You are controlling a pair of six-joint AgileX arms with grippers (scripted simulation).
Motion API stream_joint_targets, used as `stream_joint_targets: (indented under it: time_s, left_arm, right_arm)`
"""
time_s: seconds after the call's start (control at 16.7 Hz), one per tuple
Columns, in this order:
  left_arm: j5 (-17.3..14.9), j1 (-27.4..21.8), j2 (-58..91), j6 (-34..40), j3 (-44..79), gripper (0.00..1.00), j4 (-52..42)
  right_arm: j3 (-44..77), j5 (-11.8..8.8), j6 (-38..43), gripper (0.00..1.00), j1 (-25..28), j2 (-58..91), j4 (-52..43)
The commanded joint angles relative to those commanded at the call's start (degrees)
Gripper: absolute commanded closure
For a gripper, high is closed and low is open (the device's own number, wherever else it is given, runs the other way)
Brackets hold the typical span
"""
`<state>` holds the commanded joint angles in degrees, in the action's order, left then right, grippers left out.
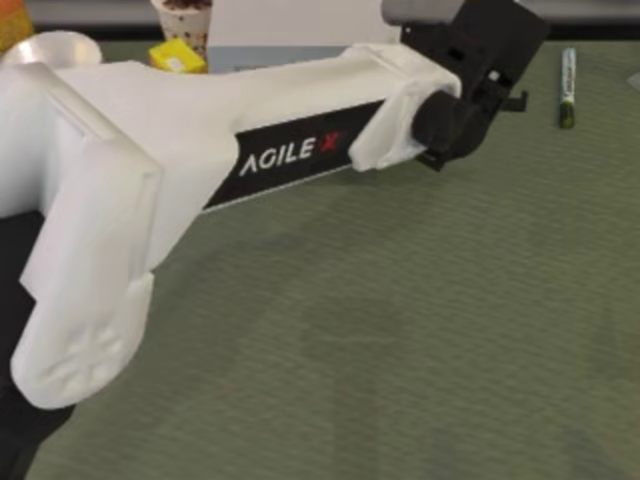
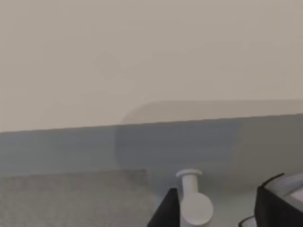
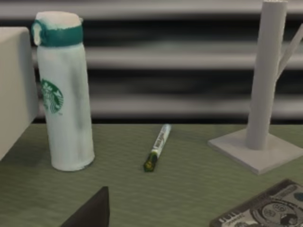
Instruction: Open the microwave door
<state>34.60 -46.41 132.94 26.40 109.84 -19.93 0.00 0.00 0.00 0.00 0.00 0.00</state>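
Filling most of the top view, the big white left arm (image 1: 150,170) reaches its black left pincer (image 1: 480,75) to the far edge of the green desk (image 1: 400,330). I cannot tell if that pincer is open or closed. The small white boxy microwave (image 1: 290,25) is mostly hidden, so the pincer could miss the door and bump it.

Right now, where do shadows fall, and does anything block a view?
Top view: the left arm covers much of the picture and casts a faint shadow on the table. Left wrist view: a rounded shadow lies on the pale surface beyond the left gripper. Right wrist view: the bottle is shaded on one side.
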Motion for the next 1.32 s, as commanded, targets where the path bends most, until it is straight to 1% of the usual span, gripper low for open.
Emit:
stream_joint_targets:
  time_s: [0.42, 0.54, 0.66, 0.84, 1.32]
  left_arm:
    - [-9.15, 2.68, 7.99, 7.42, 24.69, 1.00, -33.27]
    - [-11.63, 3.50, 9.62, 9.19, 30.47, 1.00, -40.93]
    - [-13.63, 4.19, 10.84, 10.56, 34.93, 1.00, -46.28]
    - [-15.09, 4.74, 11.63, 11.50, 37.91, 1.00, -49.69]
    - [-15.09, 4.74, 11.63, 11.50, 37.91, 1.00, -49.69]
  right_arm:
    - [0.00, 0.00, 0.00, 0.00, 0.00, 0.00, 0.00]
    - [0.00, 0.00, 0.00, 0.00, 0.00, 0.00, 0.00]
    - [0.00, 0.00, 0.00, 0.00, 0.00, 0.00, 0.00]
    - [0.00, 0.00, 0.00, 0.00, 0.00, 0.00, 0.00]
    - [0.00, 0.00, 0.00, 0.00, 0.00, 0.00, 0.00]
